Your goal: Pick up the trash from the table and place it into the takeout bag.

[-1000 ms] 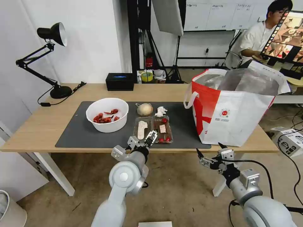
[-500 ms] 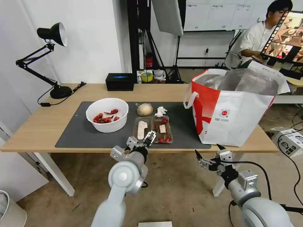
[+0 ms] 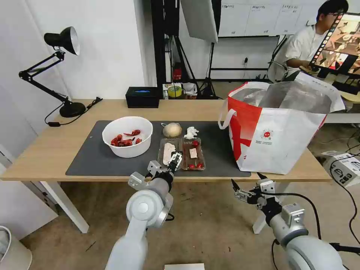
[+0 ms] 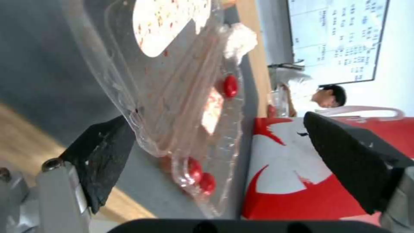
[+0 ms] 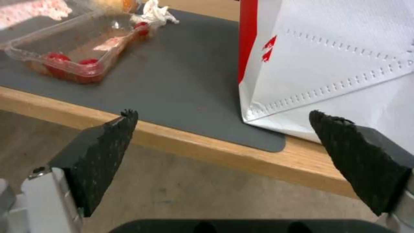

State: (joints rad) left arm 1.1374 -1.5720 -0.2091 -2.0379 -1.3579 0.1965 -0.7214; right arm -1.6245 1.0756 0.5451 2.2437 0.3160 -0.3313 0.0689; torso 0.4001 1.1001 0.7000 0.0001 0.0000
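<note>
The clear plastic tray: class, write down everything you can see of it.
The tray is thin clear plastic with two long compartments side by side. One holds a pale flat piece, the other small red bits and reddish smears. It lies flat on the dark mat, near the table's front edge, between the white bowl and the bag. The left gripper, jaws open, is at its near end.

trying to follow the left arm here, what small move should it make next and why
Probably ease the left gripper a little further forward over the clear plastic tray, then close. Its jaws are open at the tray's near edge, with one finger beside the rim, and nothing is gripped yet. The takeout bag stands open nearby. The right gripper is open in front of the table edge.
</note>
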